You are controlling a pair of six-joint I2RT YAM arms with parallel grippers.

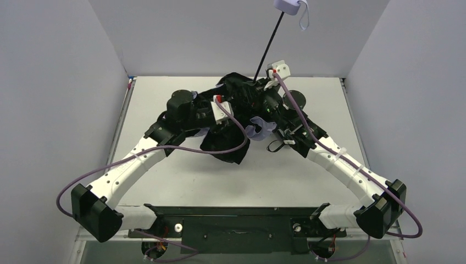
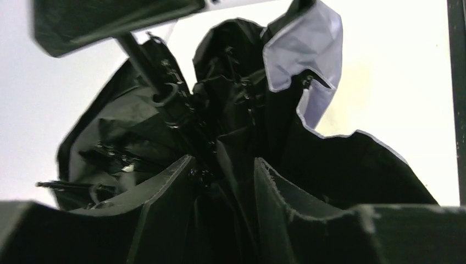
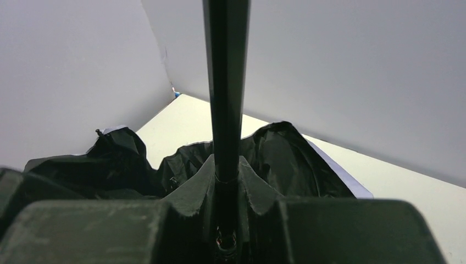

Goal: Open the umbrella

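The umbrella is held up crumpled above the middle of the table, black underside [image 1: 228, 140] up, with bits of lavender canopy [image 1: 261, 127] showing. Its thin black shaft [image 1: 270, 41] rises to the back, ending in the lavender knob handle [image 1: 287, 5] with its strap. My right gripper [image 1: 258, 81] is shut on the shaft [image 3: 225, 82] just above the canopy; its fingers [image 3: 195, 187] pinch the shaft on both sides. My left gripper [image 1: 237, 102] is buried in the canopy, with its fingers [image 2: 165, 184] closing around a bundle of black folds and ribs [image 2: 220, 159].
The white table [image 1: 329, 110] is boxed in by grey-white walls on the left, back and right. A lavender canopy panel [image 2: 302, 49] hangs up beside the left gripper. Purple cables [image 1: 181, 151] loop from both wrists over the arms.
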